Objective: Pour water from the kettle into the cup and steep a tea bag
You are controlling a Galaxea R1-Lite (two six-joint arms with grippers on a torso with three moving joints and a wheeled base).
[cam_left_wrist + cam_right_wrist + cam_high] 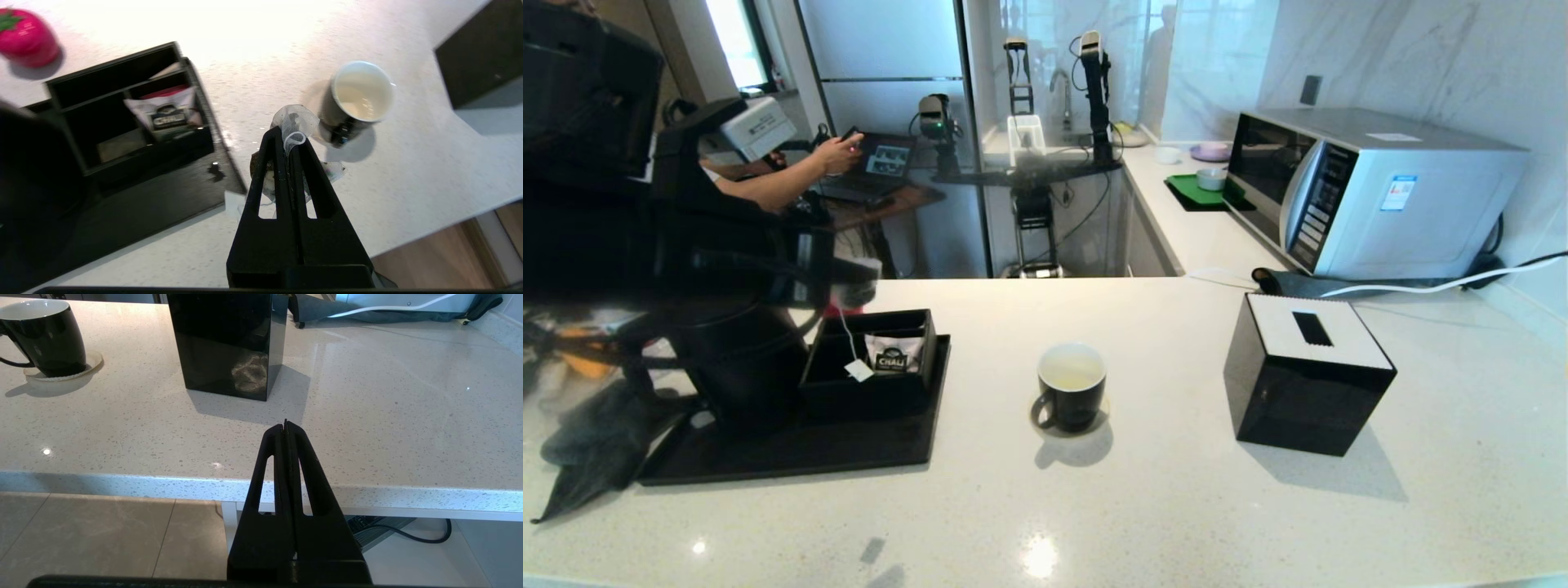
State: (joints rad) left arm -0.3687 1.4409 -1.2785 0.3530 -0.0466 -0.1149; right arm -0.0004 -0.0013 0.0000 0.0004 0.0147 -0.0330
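The black cup stands on a pale coaster mid-counter, with pale yellowish water inside. My left gripper is shut on the translucent tea bag. It holds the bag in the air over the black tea organizer and the tray. In the head view the tea bag hangs above the organizer, its string dropping to the small tag. The black kettle stands on the tray, partly hidden by my left arm. My right gripper is shut and empty, low before the counter edge.
A black tray carries the kettle and organizer, which holds a CHALI sachet. A black tissue box stands right of the cup and a microwave at the back right. A grey cloth lies at the left. A person's arm shows behind.
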